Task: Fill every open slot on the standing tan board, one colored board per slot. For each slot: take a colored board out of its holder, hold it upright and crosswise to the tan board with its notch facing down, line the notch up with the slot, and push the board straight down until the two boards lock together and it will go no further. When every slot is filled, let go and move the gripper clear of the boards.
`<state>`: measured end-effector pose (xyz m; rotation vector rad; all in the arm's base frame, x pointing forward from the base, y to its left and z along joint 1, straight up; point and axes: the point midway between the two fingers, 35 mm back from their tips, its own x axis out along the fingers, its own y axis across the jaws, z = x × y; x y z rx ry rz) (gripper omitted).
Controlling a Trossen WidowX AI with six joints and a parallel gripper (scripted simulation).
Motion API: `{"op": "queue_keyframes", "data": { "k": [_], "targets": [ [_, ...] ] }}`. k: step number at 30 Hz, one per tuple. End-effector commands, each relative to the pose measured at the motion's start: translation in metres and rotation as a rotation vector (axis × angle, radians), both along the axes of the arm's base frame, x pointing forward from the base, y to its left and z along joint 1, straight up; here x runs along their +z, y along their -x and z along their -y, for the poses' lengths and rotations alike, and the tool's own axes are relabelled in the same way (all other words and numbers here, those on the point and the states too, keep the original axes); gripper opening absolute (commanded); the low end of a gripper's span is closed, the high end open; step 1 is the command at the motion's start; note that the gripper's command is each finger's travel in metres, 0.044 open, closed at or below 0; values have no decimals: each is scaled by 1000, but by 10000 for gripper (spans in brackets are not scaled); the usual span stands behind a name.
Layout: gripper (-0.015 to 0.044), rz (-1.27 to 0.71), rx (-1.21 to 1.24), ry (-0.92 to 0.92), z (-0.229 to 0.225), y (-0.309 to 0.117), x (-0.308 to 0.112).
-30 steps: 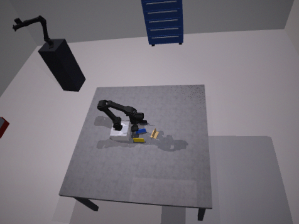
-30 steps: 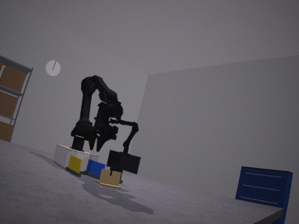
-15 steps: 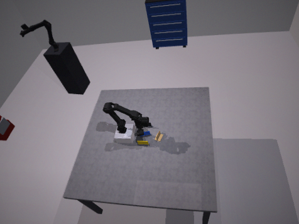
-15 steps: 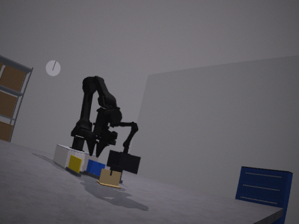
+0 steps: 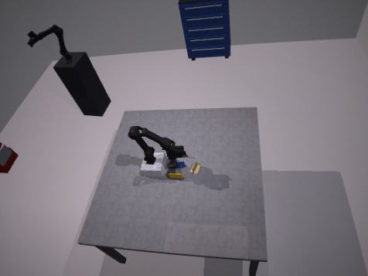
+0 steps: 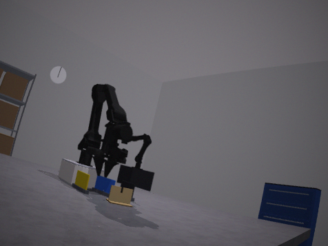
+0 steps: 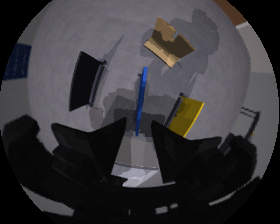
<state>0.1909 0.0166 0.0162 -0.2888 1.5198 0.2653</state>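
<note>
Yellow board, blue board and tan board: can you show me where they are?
Yellow board (image 7: 189, 116): wrist view, its flat face.
Blue board (image 7: 141, 100): wrist view, its thin edge.
Tan board (image 7: 161, 31): wrist view, beside its notch.

Around my bench, a dim grey room with a pale floor.
Plain grey walls (image 5: 294, 15) (image 6: 241, 120) meet in a corner in the exterior view, under a darker ceiling (image 6: 207, 27); I see a round clock (image 6: 58, 74) on one. Near it stands a metal shelf unit (image 6: 24, 104) with brown boxes (image 6: 14, 85). My mottled grey table (image 5: 216, 220) (image 6: 193, 220) stands on dark legs (image 5: 112, 253), its broad shadow on the pinkish floor (image 5: 301, 116). Beyond it I make out a blue drawer cabinet (image 5: 209, 24) (image 6: 287, 203) with pale handles and a dark top, a black pedestal (image 5: 83, 85) (image 6: 136, 178), and, at the top view's left edge, something red and grey, cut off.
</note>
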Motion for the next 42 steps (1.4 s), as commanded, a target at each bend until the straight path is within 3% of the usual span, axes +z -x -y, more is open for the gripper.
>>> {"op": "queue_keyframes", "data": {
  "k": [1, 28, 35, 42],
  "targets": [
    [182, -15, 4, -3, 0, 2, -8],
    [182, -16, 4, -3, 0, 2, -46],
    [0, -16, 4, -3, 0, 2, -46],
    [0, -16, 4, -3, 0, 2, -46]
  ]
}}
